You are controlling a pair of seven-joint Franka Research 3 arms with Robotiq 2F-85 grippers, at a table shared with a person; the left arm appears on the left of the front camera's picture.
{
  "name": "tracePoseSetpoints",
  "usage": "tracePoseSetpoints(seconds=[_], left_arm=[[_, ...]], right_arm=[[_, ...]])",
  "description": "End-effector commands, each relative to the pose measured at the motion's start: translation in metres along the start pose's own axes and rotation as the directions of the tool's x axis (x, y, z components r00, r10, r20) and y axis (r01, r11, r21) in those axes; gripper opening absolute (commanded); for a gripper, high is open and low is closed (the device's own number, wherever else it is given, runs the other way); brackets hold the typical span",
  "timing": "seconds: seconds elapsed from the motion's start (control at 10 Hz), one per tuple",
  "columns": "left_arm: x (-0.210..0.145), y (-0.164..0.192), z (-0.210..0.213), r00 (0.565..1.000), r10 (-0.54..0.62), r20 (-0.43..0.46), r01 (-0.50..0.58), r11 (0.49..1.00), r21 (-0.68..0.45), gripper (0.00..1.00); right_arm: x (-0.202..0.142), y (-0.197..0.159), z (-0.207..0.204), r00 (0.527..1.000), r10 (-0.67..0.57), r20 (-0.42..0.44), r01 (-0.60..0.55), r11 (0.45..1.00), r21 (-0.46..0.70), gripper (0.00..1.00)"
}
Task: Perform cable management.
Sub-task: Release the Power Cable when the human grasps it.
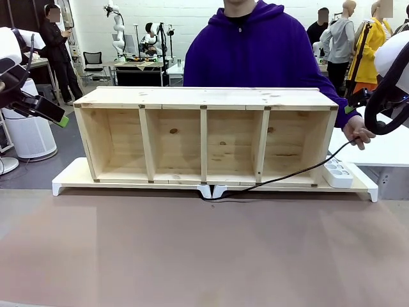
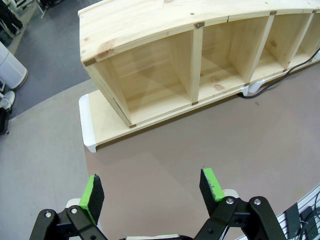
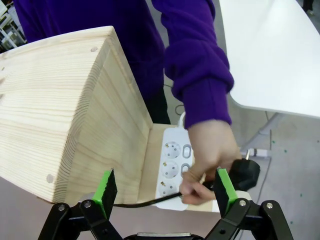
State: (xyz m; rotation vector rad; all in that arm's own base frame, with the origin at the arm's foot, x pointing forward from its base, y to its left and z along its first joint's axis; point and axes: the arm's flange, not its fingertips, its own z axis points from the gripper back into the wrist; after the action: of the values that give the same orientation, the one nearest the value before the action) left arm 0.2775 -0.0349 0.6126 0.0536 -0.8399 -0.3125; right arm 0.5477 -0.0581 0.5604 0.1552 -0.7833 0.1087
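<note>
Open tabletop (image 1: pixel 204 256) (shelf (image 1: pixel 204 137) beyond)
</note>
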Motion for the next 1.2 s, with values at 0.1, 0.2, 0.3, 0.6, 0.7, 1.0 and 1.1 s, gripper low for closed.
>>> tracePoseSetpoints(seconds=[0.1, 0.2, 0.3, 0.6, 0.7, 1.0, 1.1], left_arm=[[0.0006, -0.0003, -0.0002, 1.000, 0.013, 0.006, -0.013, 1.000, -0.002, 1.00], [0.0006, -0.0003, -0.0002, 1.000, 0.013, 0.006, -0.013, 1.000, -0.002, 1.00], [0.0006, -0.0003, -0.0002, 1.000, 0.013, 0.006, -0.013, 1.000, -0.002, 1.00], [0.0006, -0.0003, -0.0002, 1.000, 0.013, 0.006, -0.013, 1.000, -0.002, 1.00], [0.0006, -0.0003, -0.0002, 1.000, 0.013, 0.006, -0.013, 1.000, -0.002, 1.00], [0.0006, -0.0003, -0.0002, 1.000, 0.013, 0.006, -0.013, 1.000, -0.002, 1.00], [0.0006, -0.0003, -0.0002, 1.000, 0.013, 0.006, -0.013, 1.000, -0.002, 1.00]], right_arm=[[-0.0005, -0.0016, 0.0001, 1.000, -0.006, -0.002, 0.006, 1.000, -0.001, 1.00], [-0.0005, -0.0016, 0.0001, 1.000, -0.006, -0.002, 0.006, 1.000, -0.001, 1.00], [-0.0005, -0.0016, 0.0001, 1.000, -0.006, -0.002, 0.006, 1.000, -0.001, 1.00], [-0.0005, -0.0016, 0.0001, 1.000, -0.006, -0.002, 0.006, 1.000, -0.001, 1.00], [-0.0005, -0.0016, 0.0001, 1.000, -0.006, -0.002, 0.006, 1.000, -0.001, 1.00], [-0.0005, -0.0016, 0.0001, 1.000, -0.006, -0.002, 0.006, 1.000, -0.001, 1.00], [-0.0005, -0.0016, 0.0001, 1.000, -0.006, -0.002, 0.006, 1.000, -0.001, 1.00]])
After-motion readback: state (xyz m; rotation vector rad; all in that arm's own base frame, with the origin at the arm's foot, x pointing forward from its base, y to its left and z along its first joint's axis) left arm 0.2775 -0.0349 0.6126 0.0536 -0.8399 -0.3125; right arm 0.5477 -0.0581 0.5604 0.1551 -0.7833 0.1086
